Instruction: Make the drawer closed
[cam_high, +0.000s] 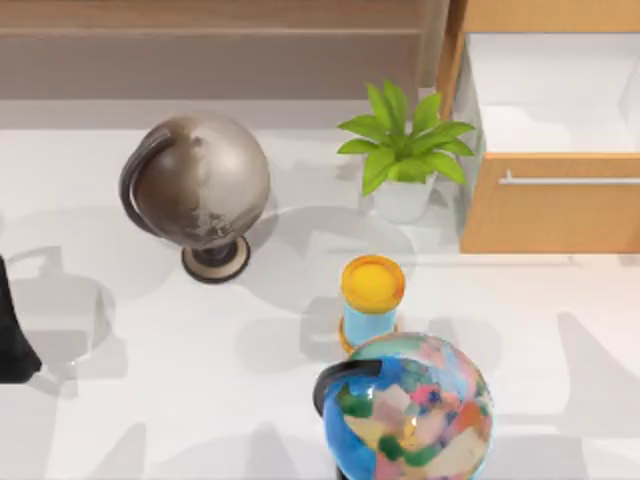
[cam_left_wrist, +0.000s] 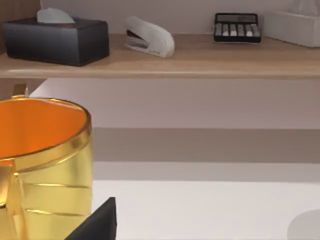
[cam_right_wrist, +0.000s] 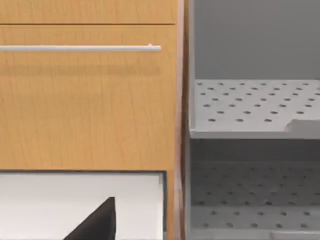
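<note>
The drawer (cam_high: 550, 210) stands pulled out at the table's back right. Its orange-brown wooden front carries a thin silver bar handle (cam_high: 570, 181), and its white inside (cam_high: 545, 95) is open to view from above. In the right wrist view the drawer front (cam_right_wrist: 85, 105) and its handle (cam_right_wrist: 80, 48) face the camera, and a dark part of my right gripper (cam_right_wrist: 95, 222) lies low in front of the wood, apart from it. My left arm (cam_high: 12, 330) rests at the table's left edge. A dark part of my left gripper (cam_left_wrist: 97, 225) sits beside a gold cup (cam_left_wrist: 45, 165).
A potted plant (cam_high: 402, 160) stands just left of the drawer. A grey globe (cam_high: 200, 185), a blue cylinder with a yellow top (cam_high: 372, 298) and a colourful globe (cam_high: 410, 410) stand on the white table (cam_high: 150, 400). Perforated shelves (cam_right_wrist: 255, 105) lie beside the drawer.
</note>
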